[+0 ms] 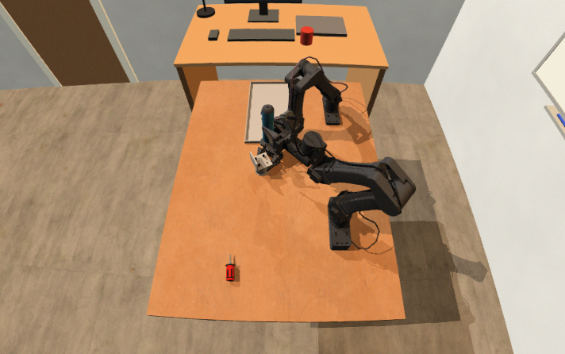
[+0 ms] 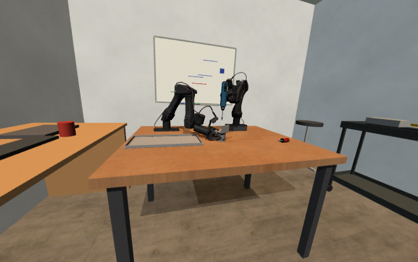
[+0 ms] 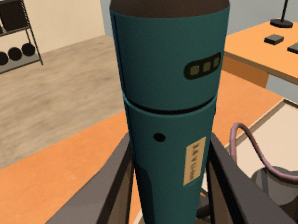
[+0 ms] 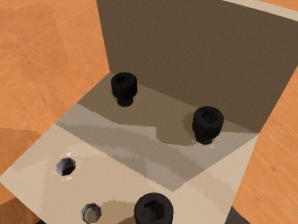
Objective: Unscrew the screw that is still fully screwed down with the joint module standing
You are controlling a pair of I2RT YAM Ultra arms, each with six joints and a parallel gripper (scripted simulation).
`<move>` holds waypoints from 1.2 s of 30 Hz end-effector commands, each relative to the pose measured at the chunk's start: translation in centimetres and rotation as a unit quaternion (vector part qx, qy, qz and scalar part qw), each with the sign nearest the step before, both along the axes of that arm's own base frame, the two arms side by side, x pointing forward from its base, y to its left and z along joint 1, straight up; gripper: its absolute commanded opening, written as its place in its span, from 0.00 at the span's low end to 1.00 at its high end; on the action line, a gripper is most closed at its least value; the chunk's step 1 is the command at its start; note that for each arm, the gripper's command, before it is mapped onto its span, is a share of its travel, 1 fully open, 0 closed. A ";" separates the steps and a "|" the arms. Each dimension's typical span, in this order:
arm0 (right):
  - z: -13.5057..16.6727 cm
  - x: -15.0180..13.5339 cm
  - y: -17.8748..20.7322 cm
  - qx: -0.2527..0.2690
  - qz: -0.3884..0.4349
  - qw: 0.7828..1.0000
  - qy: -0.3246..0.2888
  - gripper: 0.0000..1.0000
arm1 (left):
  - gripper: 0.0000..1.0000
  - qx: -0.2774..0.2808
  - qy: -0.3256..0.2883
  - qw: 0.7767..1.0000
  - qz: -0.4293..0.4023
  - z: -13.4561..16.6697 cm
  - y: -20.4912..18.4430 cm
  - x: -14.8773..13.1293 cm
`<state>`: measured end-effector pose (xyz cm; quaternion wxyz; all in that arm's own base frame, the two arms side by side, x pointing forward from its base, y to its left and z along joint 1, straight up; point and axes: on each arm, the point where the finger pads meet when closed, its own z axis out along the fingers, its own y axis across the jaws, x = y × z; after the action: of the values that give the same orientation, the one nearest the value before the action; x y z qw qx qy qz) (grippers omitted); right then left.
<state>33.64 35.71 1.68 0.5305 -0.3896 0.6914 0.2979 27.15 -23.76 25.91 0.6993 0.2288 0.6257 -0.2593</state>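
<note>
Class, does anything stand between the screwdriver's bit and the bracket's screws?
Nothing visible does. The exterior view shows open air between the bit and the bracket below it.

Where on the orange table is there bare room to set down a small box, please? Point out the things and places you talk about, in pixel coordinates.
Bare patches: between the red screwdriver [image 1: 230,271] [image 2: 284,140] and the bracket [image 1: 263,160] [image 2: 224,129] [image 4: 195,60]; also along the table's front edge in the exterior view. Crowded: around the bracket, where both arms meet beside the tray [image 1: 247,125] [image 2: 163,146].

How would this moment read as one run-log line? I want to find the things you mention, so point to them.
left gripper [image 1: 269,132] [image 2: 226,92] [image 3: 172,160]: holding electric screwdriver [image 1: 267,118] [image 2: 223,97] [image 3: 167,120] | driver tip: above bracket [image 1: 264,160] [image 2: 225,128] [image 4: 115,165], off screws | right gripper [image 1: 270,155] [image 2: 217,135]: beside bracket, grip unclear
</note>
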 end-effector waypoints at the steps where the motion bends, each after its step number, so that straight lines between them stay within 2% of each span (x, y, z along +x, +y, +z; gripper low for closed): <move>1: -1.5 -0.9 -0.2 -0.012 0.005 1.000 0.022 0.59 | 0.42 -0.048 -0.056 0.997 0.000 4.8 0.6 -1.0; 4: -1.5 -0.9 -0.2 -0.012 0.005 1.000 0.022 0.59 | 0.42 -0.038 -0.045 0.998 -0.001 3.5 0.9 -1.4; 7: -1.5 -0.9 -0.2 -0.012 0.005 1.000 0.022 0.59 | 0.42 -0.049 -0.057 0.997 0.001 5.0 1.1 -1.4; 11: -1.5 -0.9 -0.2 -0.012 0.005 1.000 0.022 0.59 | 0.42 -0.049 -0.057 0.997 0.001 5.0 1.1 -1.4; 14: -1.5 -0.9 -0.2 -0.012 0.005 1.000 0.022 0.59 | 0.42 -0.037 -0.044 0.998 0.000 3.3 1.4 -1.8; 17: -1.5 -0.9 -0.2 -0.012 0.005 1.000 0.022 0.59 | 0.42 -0.047 -0.055 0.997 -0.001 4.7 1.5 -2.1; 19: -1.5 -0.9 -0.2 -0.012 0.005 1.000 0.022 0.59 | 0.42 -0.040 -0.048 0.998 -0.001 3.8 1.7 -2.3; 25: -1.5 -0.9 -0.2 -0.012 0.005 1.000 0.022 0.59 | 0.42 -0.049 -0.056 0.997 0.001 4.9 2.1 -2.5; 28: -1.5 -0.9 -0.2 -0.012 0.005 1.000 0.022 0.59 | 0.42 -0.049 -0.057 0.997 0.001 4.9 2.1 -2.6; 30: -1.5 -0.9 -0.2 -0.012 0.005 1.000 0.022 0.59 | 0.42 -0.037 -0.044 0.998 0.000 3.2 2.3 -2.8; 33: -1.5 -0.9 -0.2 -0.012 0.005 1.000 0.022 0.59 | 0.42 -0.049 -0.057 0.997 0.000 5.0 2.4 -3.1; 36: -1.5 -0.9 -0.2 -0.012 0.005 1.000 0.022 0.59 | 0.42 -0.040 -0.047 0.998 0.000 3.7 2.7 -3.4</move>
<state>33.64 35.71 1.68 0.5305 -0.3896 0.6914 0.2979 24.75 -21.68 26.25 0.7015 0.2276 0.6235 -0.2596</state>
